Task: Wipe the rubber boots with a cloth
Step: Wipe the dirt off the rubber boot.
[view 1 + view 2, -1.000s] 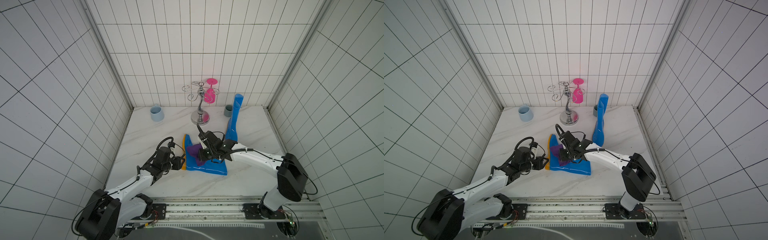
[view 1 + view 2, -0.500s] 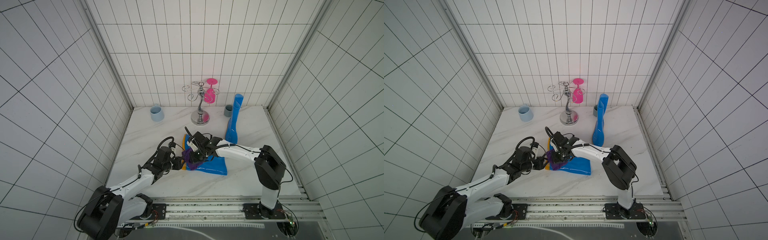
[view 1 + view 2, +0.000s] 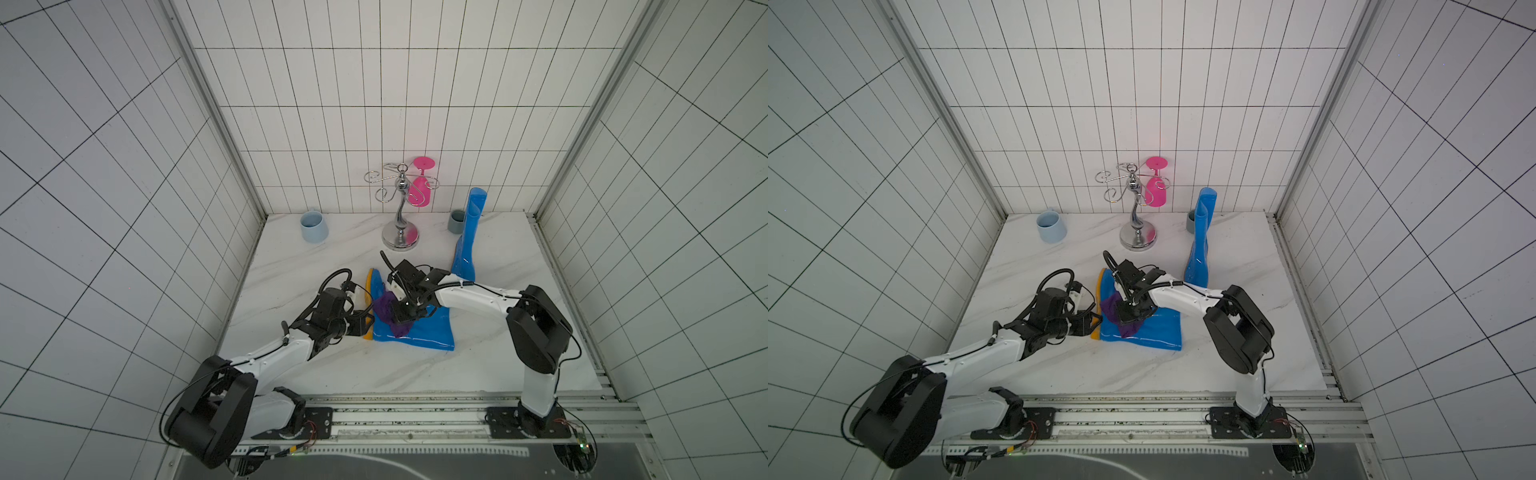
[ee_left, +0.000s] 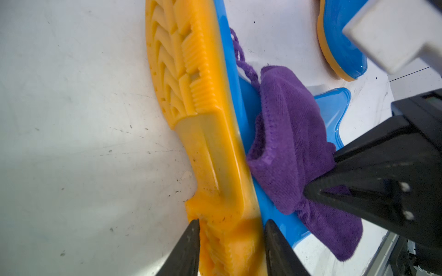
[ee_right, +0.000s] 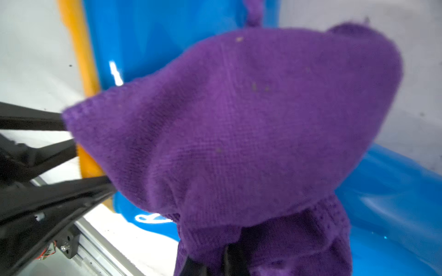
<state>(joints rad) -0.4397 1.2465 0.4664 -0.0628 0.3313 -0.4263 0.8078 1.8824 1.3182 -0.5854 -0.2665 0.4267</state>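
Two boots sit on the table (image 3: pixel 374 374): the lying boot (image 3: pixel 419 332) on its side near the middle, the standing boot (image 3: pixel 468 232) toward the back right corner. The left gripper (image 4: pixel 230 224) pinches the lying boot's orange heel. The right gripper (image 4: pixel 311 191) clamps the cloth (image 3: pixel 388 309), bunched on the foot. A hard stroke could pull the glossy boot from that shallow pinch, or snag cloth on the left gripper.

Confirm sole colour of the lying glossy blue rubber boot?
Orange-yellow sole, ridged tread; clearest in left wrist view.
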